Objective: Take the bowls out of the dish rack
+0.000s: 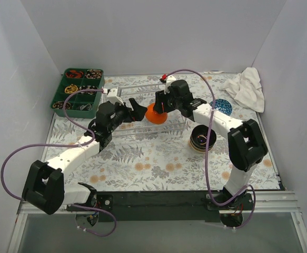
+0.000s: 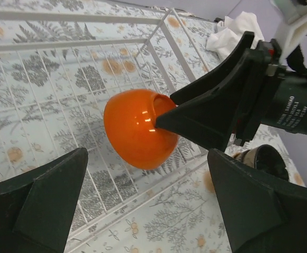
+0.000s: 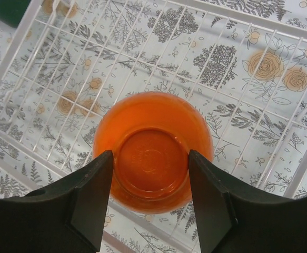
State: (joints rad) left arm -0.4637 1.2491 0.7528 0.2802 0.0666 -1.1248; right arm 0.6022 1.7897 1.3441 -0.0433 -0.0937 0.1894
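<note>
At left, left gripper [image 1: 135,109] with jaws wide apart, gripping nothing, just beside the orange bowl [image 1: 156,114]. Tipped on its side in the air above the dish rack [image 1: 142,130], mouth facing left, foot facing right. At right, right gripper [image 3: 149,156] clamped on that foot ring.

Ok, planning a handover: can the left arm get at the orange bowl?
Probably yes: the left tool is open and faces the orange bowl, its round side bare; the right tool grips only the base.
</note>
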